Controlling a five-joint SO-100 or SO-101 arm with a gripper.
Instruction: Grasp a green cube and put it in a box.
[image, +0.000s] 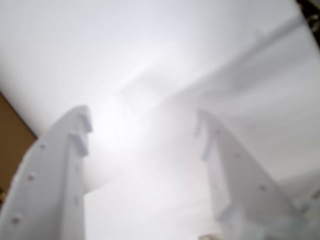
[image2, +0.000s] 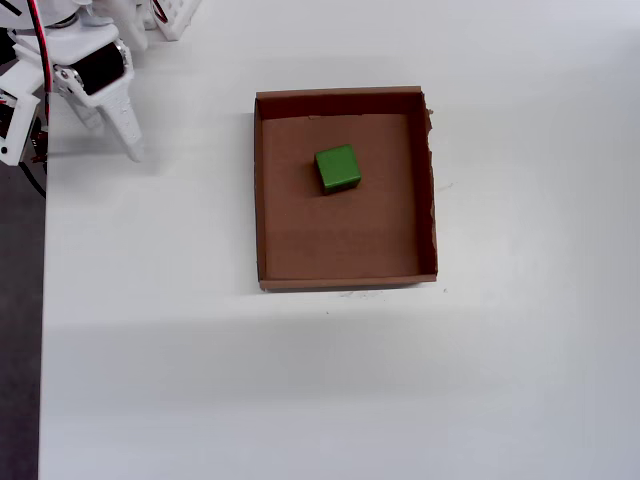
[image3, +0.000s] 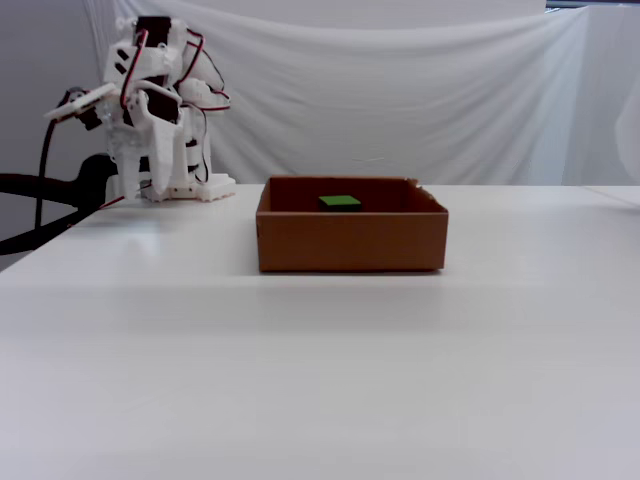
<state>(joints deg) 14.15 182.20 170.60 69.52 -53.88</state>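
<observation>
The green cube (image2: 338, 168) lies flat inside the brown cardboard box (image2: 258, 190), a little toward its far wall. In the fixed view only the cube's top (image3: 340, 202) shows above the box's front wall (image3: 350, 240). My gripper (image2: 112, 140) is at the table's top-left corner in the overhead view, well apart from the box. In the wrist view the gripper (image: 144, 117) has its two white fingers spread wide with nothing between them. The white arm (image3: 150, 100) is folded back over its base.
The table's left edge (image2: 42, 300) runs just below the arm, with dark floor beyond it. A black chair and cable (image3: 40, 190) stand left of the arm. A white curtain (image3: 400, 90) hangs behind. A blurred brown patch (image: 10, 140) shows at the wrist view's left edge.
</observation>
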